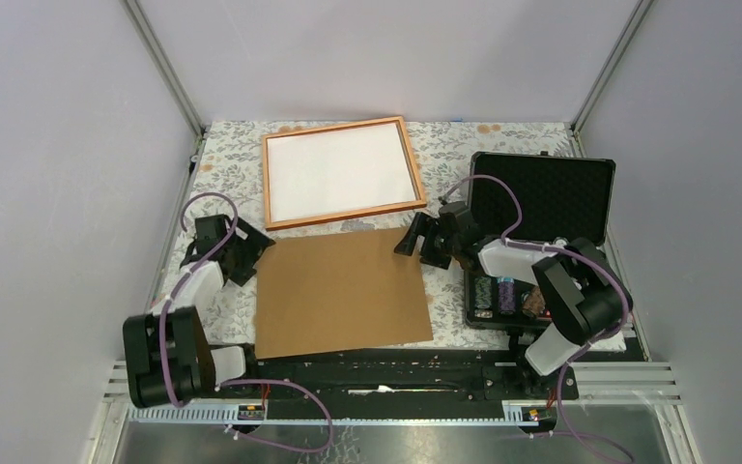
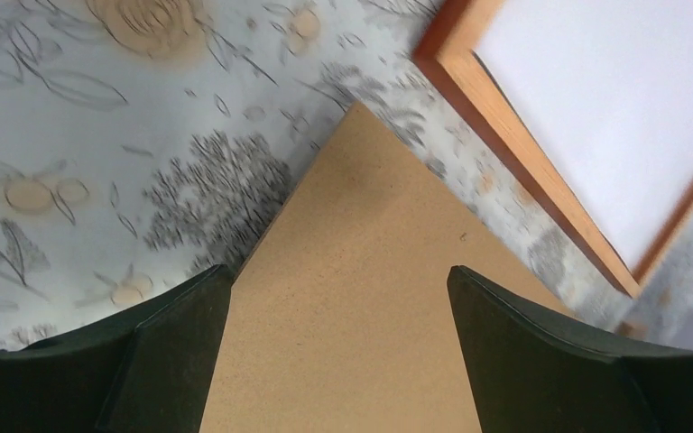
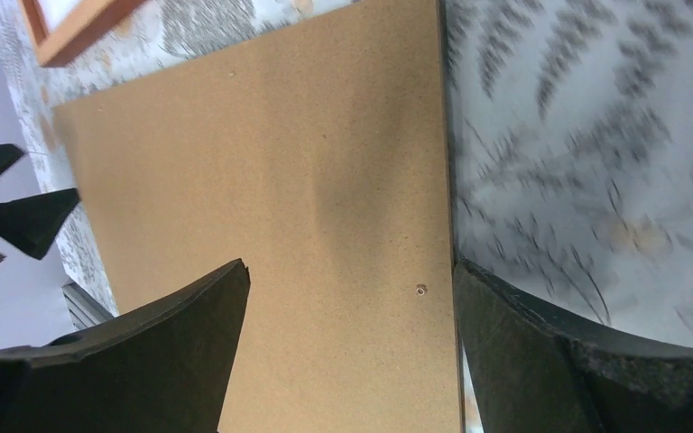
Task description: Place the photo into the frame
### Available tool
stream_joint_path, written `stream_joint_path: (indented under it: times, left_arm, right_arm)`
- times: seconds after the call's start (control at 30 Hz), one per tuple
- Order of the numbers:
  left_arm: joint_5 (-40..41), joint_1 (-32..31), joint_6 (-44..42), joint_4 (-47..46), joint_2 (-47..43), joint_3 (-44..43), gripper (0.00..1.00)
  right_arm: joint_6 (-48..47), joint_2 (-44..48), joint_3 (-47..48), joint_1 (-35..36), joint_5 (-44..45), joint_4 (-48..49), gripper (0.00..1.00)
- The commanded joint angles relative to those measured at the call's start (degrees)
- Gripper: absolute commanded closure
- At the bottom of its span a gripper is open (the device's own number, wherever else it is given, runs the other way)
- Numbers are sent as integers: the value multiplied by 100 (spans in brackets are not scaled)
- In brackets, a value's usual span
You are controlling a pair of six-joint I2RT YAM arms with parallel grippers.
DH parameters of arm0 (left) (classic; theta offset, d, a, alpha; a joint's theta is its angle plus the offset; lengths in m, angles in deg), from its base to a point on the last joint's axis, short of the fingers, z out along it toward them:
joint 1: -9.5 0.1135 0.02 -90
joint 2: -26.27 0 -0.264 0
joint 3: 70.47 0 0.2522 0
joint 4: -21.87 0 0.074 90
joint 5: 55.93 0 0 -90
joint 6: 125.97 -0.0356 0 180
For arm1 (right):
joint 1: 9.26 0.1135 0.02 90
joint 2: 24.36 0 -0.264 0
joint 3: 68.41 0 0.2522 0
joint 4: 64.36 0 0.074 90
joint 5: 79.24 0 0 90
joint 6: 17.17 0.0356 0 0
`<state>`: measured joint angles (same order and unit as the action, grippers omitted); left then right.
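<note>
The orange-brown wooden frame (image 1: 333, 129) lies flat at the back of the table. A plain white sheet (image 1: 340, 174) fills it, which looks like the photo's white back; no printed side shows. The brown backing board (image 1: 341, 290) lies in front of the frame. My left gripper (image 1: 253, 253) is open and empty over the board's far left corner (image 2: 361, 207), with the frame (image 2: 514, 144) just beyond. My right gripper (image 1: 408, 237) is open and empty over the board's far right edge (image 3: 262, 153); the frame's corner (image 3: 77, 32) shows at top left.
An open black case (image 1: 541, 198) with chips (image 1: 502, 295) stands at the right, beside my right arm. A floral cloth (image 1: 227, 164) covers the table. Grey walls close in the left, right and back sides.
</note>
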<state>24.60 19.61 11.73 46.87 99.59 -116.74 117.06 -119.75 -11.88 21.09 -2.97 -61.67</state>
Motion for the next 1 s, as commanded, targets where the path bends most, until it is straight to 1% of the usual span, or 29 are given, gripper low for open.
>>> stream_joint_path:
  times: [0.0, 0.13, 0.23, 0.33, 0.43, 0.57, 0.83, 0.9, 0.97]
  left_arm:
    - [-1821, -201, 529, 353, -1163, 10, 9]
    - [-2018, -196, 506, 553, -1933, -168, 8]
    - [-2241, -211, 546, 523, -1997, -375, 8]
    - [-2418, -226, 545, 457, -1907, -677, 8]
    - [-2476, -234, 448, 415, -1821, -1159, 8]
    - [-2630, -278, 491, 7, -1625, -1604, 7]
    - [-2385, -630, 961, -1054, -831, -2132, 7]
    - [-2401, -729, 1118, -1471, -581, -2209, 7]
    - [-2379, -828, 1206, -1689, -340, -2339, 7]
  right_arm:
    - [578, 875, -163, 347, -731, -79, 14]
    - [574, 1517, -102, 426, -506, -494, 18]
    - [637, 1797, -82, 430, -317, -529, 21]
    - [648, 1862, 56, 433, -226, -495, 23]
    - [612, 1708, 300, 428, -137, -440, 23]
    - [554, 1497, 551, 432, 126, -71, 23]
    - [-230, 1042, 2064, 429, 469, -477, 22]
    - [-405, 1003, 2311, 425, 574, -478, 21]
    - [-542, 990, 2467, 419, 677, -384, 20]
